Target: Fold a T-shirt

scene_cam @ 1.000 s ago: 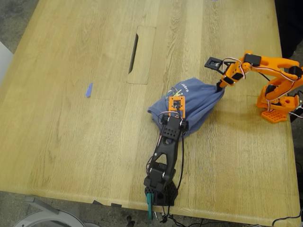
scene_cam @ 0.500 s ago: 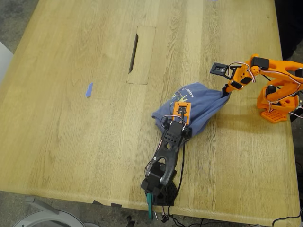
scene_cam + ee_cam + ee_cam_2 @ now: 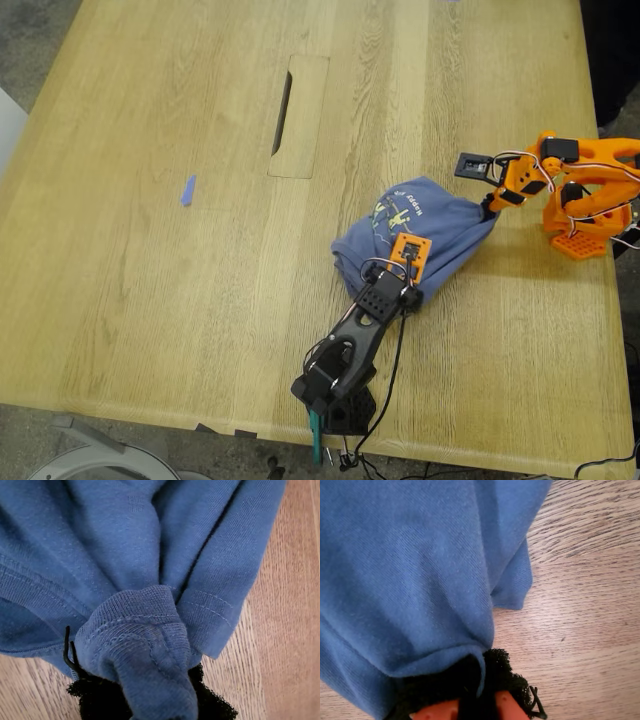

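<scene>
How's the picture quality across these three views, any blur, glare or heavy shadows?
Exterior view: even, soft light, no glare, only faint shadows under the arms; the word "Happy" on the T-shirt print is small but readable. First wrist view: sharp, the knit and stitching show clearly. Second wrist view: cloth slightly soft up close, the table grain crisp.

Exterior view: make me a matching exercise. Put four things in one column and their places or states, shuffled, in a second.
Things:
1. T-shirt
2. blue scrap
3. table slot
4. orange arm

Places or states:
a. lies alone toward the exterior view's left
b. bunched up, pinched at two ends
c. stands near the exterior view's right edge
d. dark, narrow opening toward the exterior view's top

Pairs: 1-b, 2-a, 3-d, 4-c
</scene>
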Robot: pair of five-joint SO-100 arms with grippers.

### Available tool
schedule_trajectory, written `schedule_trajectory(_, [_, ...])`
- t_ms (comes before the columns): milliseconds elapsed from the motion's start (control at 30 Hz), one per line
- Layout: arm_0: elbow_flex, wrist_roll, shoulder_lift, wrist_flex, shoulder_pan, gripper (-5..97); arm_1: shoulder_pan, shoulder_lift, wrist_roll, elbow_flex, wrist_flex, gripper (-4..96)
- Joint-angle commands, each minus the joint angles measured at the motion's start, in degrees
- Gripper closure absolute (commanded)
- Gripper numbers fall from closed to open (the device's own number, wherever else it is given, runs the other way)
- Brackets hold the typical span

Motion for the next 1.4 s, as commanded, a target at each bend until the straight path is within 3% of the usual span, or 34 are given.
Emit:
schedule_trajectory(0, [0.35,0.79,3.6,-0.18,1.32,87,-0.79,1.32,-0.09,0.18,-0.88,91.2])
schedule_trajectory(67, [0.88,0.79,3.78,-0.18,1.49,78,-1.32,1.41,-0.09,0.62,-2.11,90.1])
schedule_trajectory(233, [1.32,-0.35,3.69,-0.18,2.02,52,-2.9,1.93,0.26,0.7,-2.37,74.1])
schedule_trajectory(367, [1.76,-4.48,3.69,-1.14,2.72,39,-4.04,3.34,0.97,1.49,-2.99,64.1])
schedule_trajectory(500, [1.76,-3.96,3.78,-1.41,3.16,29,-5.1,3.87,1.32,1.23,-2.64,56.0])
schedule_trajectory(700, [-0.26,-5.54,4.13,1.14,4.75,21,-6.15,3.87,2.99,-2.37,0.97,50.9])
schedule_trajectory(1000, [-1.67,-6.5,3.87,4.04,4.83,14,-6.06,3.78,3.43,-5.63,1.93,51.9])
schedule_trajectory(1367, [-1.32,-5.45,3.78,-1.49,6.86,16,-4.66,3.16,2.81,-3.69,-15.91,57.7])
